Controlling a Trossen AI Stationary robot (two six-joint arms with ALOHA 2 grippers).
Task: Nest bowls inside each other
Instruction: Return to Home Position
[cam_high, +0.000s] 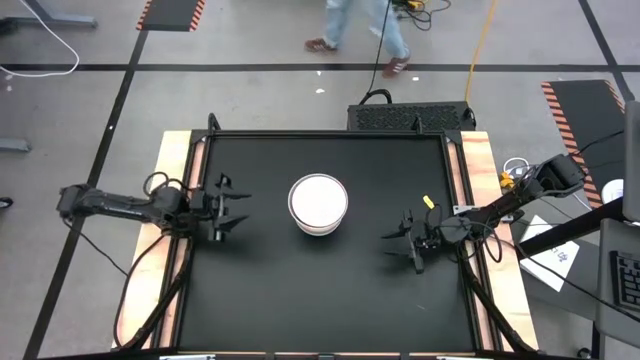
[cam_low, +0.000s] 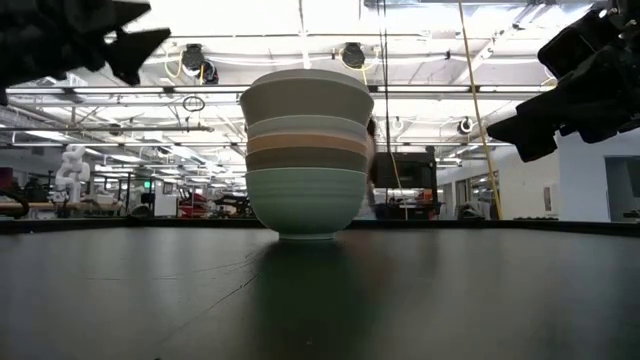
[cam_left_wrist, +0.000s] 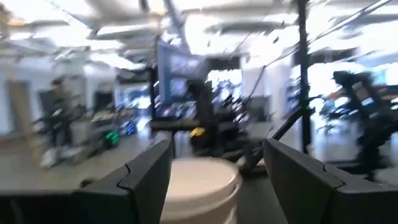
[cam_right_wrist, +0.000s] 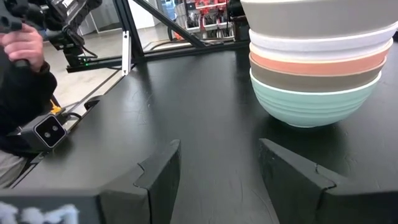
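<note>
1. Stack of bowls (cam_high: 318, 203): nested upright at mid-counter (cam_high: 300, 295). The mint green bowl (cam_right_wrist: 314, 99) is at the base and a white bowl (cam_low: 305, 95) is on top.
2. My left claw (cam_high: 236, 208): spread, empty, facing the stack, clear of it.
3. My right claw (cam_high: 405, 240): spread, empty, on the stack's opposite side, also clear.
4. Judgement: nesting looks complete. The stack lies between my claws, neither clearly nearer. Going home means each arm backing straight away.
</note>
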